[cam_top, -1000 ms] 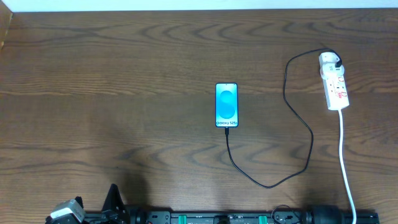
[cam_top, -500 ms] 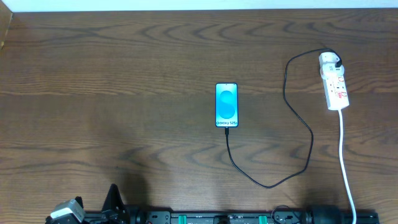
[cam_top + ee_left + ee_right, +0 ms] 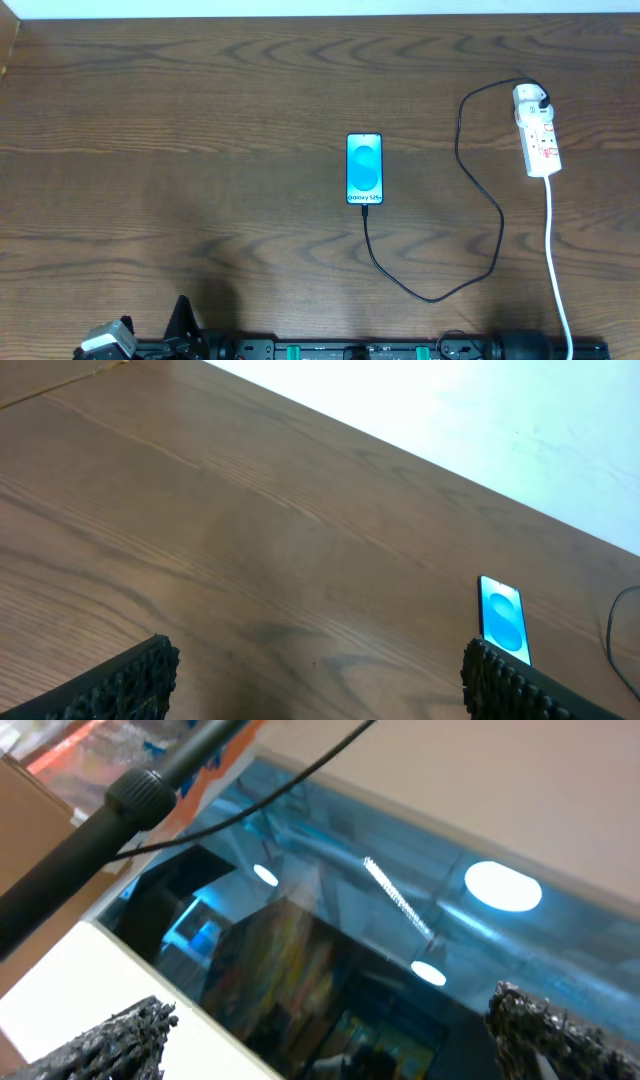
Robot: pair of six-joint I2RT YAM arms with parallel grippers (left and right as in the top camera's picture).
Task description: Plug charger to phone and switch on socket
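The phone [image 3: 364,168] lies flat mid-table with its blue screen up; it also shows in the left wrist view, phone [image 3: 502,618]. The thin black charger [image 3: 498,215] runs from the phone's near edge, where its tip touches, loops right and reaches a black adapter [image 3: 537,98] seated in the far end of the socket [image 3: 540,140], a white strip with red markings. My left gripper [image 3: 320,682] is open over bare wood, far to the near left of the phone. My right gripper [image 3: 335,1035] is open, points away from the table and holds nothing.
The socket's thick white cord [image 3: 553,260] runs down to the front edge at the right. The arm mounts' black rail [image 3: 360,350] lines the front edge, with the left arm [image 3: 105,340] at its left end. A black pole [image 3: 100,830] crosses the right wrist view.
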